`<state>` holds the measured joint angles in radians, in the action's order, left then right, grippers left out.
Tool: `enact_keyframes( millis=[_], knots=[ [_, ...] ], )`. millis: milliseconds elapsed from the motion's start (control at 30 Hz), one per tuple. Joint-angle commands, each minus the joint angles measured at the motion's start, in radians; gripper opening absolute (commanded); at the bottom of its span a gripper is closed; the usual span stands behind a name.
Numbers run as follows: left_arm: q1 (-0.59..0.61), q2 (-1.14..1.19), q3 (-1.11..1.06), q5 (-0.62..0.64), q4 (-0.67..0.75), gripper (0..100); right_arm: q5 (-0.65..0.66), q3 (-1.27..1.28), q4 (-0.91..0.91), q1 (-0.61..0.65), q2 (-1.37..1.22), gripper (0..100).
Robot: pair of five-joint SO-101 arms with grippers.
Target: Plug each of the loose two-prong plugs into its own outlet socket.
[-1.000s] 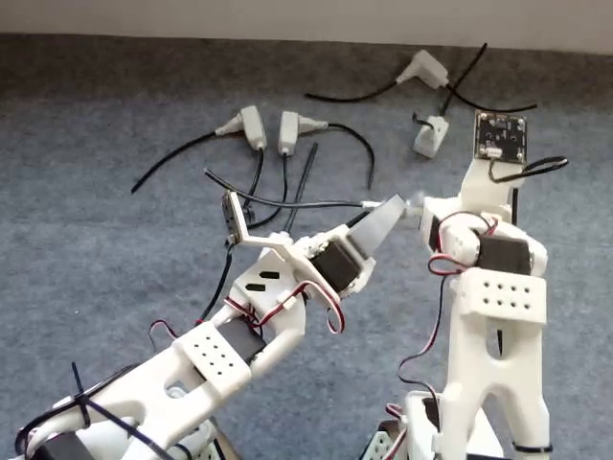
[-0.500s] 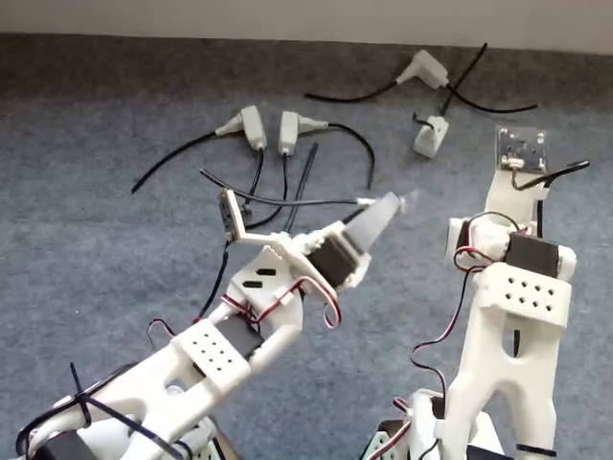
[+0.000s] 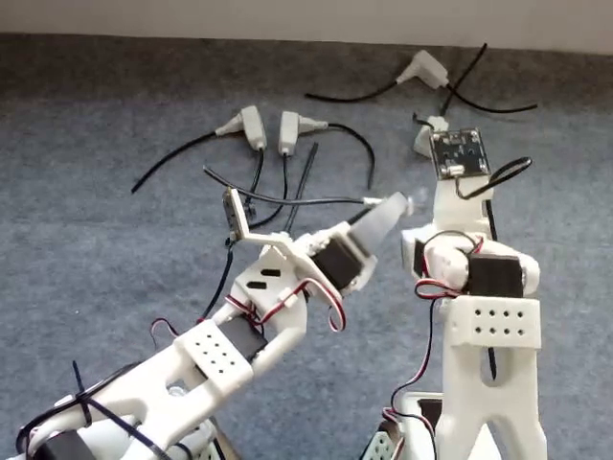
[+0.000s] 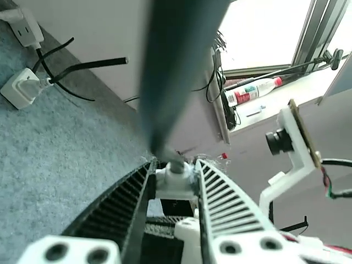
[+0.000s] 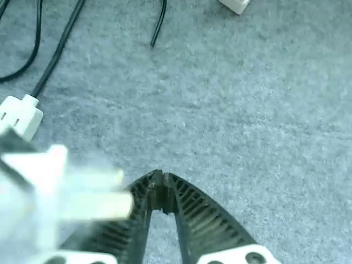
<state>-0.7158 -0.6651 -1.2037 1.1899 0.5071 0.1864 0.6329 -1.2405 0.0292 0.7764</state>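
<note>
My left gripper is shut on a white two-prong plug, whose black cord trails away to the left. The left wrist view shows that plug clamped between the ribbed fingers. My right gripper is shut with nothing in it, hanging low over the carpet close beside the held plug. White outlet sockets lie on the carpet: a pair at the back left, one just beyond the right arm, and another at the far back.
Grey carpet covers the whole surface. Loose black cords cross it between the sockets. A pale wall runs along the far edge. One socket lies near my right gripper, with bare carpet to its other side.
The right arm swung out to the right, then came back left beside the held plug. The left arm with its plug has hardly moved.
</note>
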Motion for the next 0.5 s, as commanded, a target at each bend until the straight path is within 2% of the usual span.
enact_keyframes(
  millis=[0, 233, 467],
  knots=[
    [-0.044, -0.031, -0.007, -0.006, 0.015, 1, -0.025, -0.013, 0.073, 0.007, -0.087, 0.8],
    [-0.101, -0.031, -0.022, -0.011, 0.015, 1, -0.025, -0.166, 0.104, 0.005, -0.272, 0.8],
    [-0.113, -0.025, -0.022, -0.011, 0.015, 1, -0.029, -0.331, 0.059, 0.005, -0.317, 0.8]
  ],
)
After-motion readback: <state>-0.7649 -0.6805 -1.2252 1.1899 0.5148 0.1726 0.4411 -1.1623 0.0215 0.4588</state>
